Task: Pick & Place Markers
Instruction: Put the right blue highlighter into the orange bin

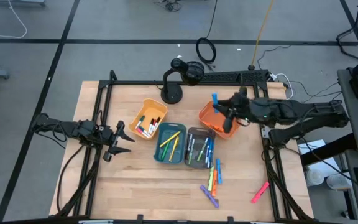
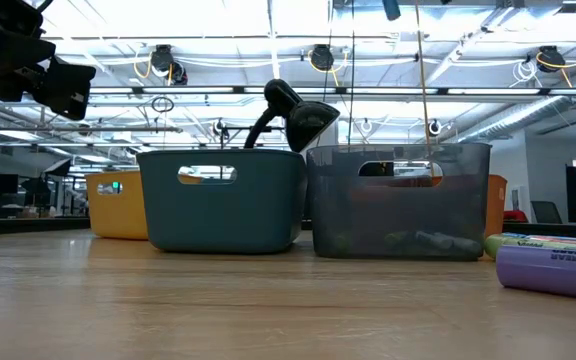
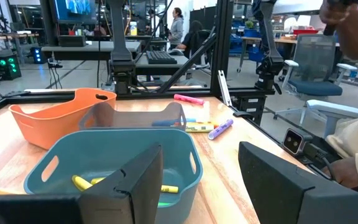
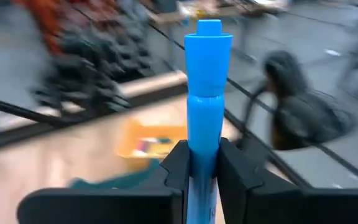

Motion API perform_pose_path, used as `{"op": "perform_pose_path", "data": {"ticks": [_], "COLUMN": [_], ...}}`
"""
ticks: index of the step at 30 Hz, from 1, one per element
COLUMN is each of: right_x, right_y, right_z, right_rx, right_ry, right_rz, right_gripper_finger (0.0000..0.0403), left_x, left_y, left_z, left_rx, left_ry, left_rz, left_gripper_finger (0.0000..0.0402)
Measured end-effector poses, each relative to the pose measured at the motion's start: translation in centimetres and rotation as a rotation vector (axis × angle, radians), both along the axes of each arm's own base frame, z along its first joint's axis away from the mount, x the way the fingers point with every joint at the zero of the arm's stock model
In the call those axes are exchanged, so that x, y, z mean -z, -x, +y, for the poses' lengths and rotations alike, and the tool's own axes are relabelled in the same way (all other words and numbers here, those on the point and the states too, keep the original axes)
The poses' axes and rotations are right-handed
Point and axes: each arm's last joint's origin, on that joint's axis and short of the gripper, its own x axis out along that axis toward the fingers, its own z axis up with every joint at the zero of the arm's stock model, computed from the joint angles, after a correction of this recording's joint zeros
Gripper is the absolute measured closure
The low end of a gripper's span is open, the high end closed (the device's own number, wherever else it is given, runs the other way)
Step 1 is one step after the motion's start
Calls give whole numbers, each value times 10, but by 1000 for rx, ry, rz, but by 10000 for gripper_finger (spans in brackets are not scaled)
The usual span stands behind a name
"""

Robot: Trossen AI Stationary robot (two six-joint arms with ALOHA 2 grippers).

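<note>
R arm reaches in from the desk's (image 1: 135, 186) right edge, its gripper (image 1: 221, 107) over the orange bin (image 1: 211, 119) near the back, jaws clenched on a blue marker (image 4: 207, 93) that stands up out of the fingers (image 4: 178, 163). L arm waits by the left edge, gripper (image 1: 118, 142) above bare wood, jaws released and wide apart, holding nothing, just left of the yellow bin (image 1: 146, 112).

Four bins sit mid-desk: yellow w/ red and white markers (image 1: 145, 127), teal bin (image 1: 169, 143) w/ yellow and green markers (image 1: 168, 143), grey bin (image 1: 199, 147) w/ green and blue ones, orange bin behind the grey. Teal and grey stand side by side, close; low view shows a thin gap between them.

Loose markers lie toward the front right: a small cluster (image 1: 212, 180) just in front of the grey bin, incl. a purple marker (image 1: 209, 195) nearest the front edge, and a pink marker (image 1: 260, 191) alone, close to the right edge.

Open room: front-left quarter of the desk is bare wood. A black lamp (image 1: 179, 78) stands at the back edge, behind the bins. Metal frame rails run along the left, right and back edges.
</note>
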Motion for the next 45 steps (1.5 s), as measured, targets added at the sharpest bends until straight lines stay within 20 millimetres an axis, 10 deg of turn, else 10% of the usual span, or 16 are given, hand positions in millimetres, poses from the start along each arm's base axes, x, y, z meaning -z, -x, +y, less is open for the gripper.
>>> {"op": "perform_pose_path", "data": {"ticks": [8,23,31,45], "right_x": [-25,31,35,32], "right_y": [-40,-31,-1,66], "right_z": [-6,-51,-70,-67], "right_rx": [-32,116,245,368], "right_ry": [20,-318,-382,-380], "right_rz": [225,803,1022,885], "right_gripper_finger": [362,362,362,362], "left_x": [0,0,0,0], "left_y": [0,0,0,0], "left_z": [0,0,0,0], "left_rx": [0,0,0,0], "left_ry": [0,0,0,0], "left_rz": [0,0,0,0], "left_gripper_finger": [188,188,188,188]}}
